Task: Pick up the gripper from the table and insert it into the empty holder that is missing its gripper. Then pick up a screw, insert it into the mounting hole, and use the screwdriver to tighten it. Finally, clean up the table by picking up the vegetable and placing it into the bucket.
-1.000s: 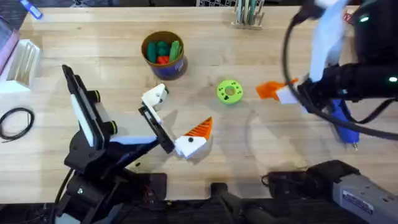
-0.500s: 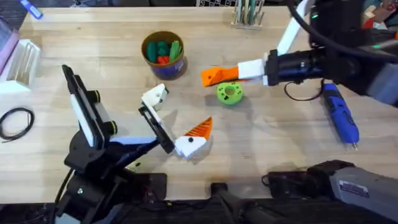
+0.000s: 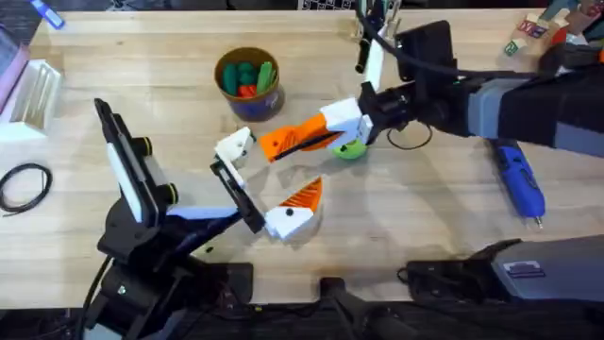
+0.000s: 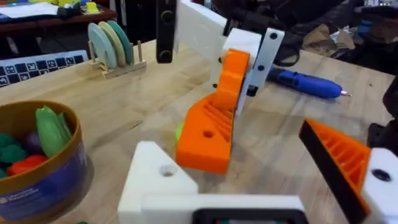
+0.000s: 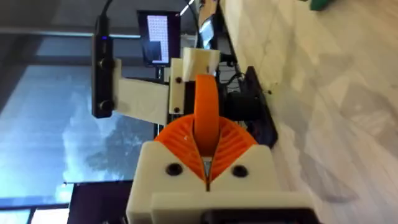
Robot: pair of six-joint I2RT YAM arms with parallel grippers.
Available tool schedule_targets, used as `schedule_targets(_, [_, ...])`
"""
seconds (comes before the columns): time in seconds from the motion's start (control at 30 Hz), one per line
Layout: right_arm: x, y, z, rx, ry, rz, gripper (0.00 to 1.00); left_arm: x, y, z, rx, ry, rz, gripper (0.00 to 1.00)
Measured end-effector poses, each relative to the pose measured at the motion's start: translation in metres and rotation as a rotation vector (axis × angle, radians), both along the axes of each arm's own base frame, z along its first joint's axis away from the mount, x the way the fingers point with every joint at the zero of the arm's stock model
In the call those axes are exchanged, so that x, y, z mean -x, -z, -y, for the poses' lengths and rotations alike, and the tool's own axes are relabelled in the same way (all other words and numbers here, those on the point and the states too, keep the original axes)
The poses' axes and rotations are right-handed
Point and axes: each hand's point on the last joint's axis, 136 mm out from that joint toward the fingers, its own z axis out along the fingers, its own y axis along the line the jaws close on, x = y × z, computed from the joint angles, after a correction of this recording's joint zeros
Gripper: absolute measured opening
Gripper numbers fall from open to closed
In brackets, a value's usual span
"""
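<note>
Table (image 3: 425, 217): right end effector (image 3: 283, 144) clamps gripper (image 4: 208, 130); left end effector (image 3: 260, 184) wide; overhead shows bucket (image 3: 248, 83).

The orange ribbed gripper (image 3: 288, 142) hangs tilted just beside the bare white holder (image 3: 235, 147), above the table (image 3: 396, 227).

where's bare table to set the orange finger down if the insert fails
Bare table lies between the left gripper and the screwdriver; another open patch lies along the far edge, between the bucket and the rack. It is crowded around the holder, where the right gripper holds the orange finger beside the green disc.
</note>
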Motion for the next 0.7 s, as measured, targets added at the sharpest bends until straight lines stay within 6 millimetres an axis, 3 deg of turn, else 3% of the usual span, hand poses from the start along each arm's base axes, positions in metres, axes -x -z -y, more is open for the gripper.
schedule_targets(0.33, [0.014, -0.008, -0.020, -0.007, -0.063, -0.053, 0.010, 0.000, 0.000, 0.000, 0.000, 0.000, 0.000, 0.987])
schedule_targets(0.7, [0.009, -0.003, -0.022, 0.025, -0.026, -0.066, 0.009, 0.000, 0.000, 0.000, 0.002, -0.002, -0.003, 0.985])
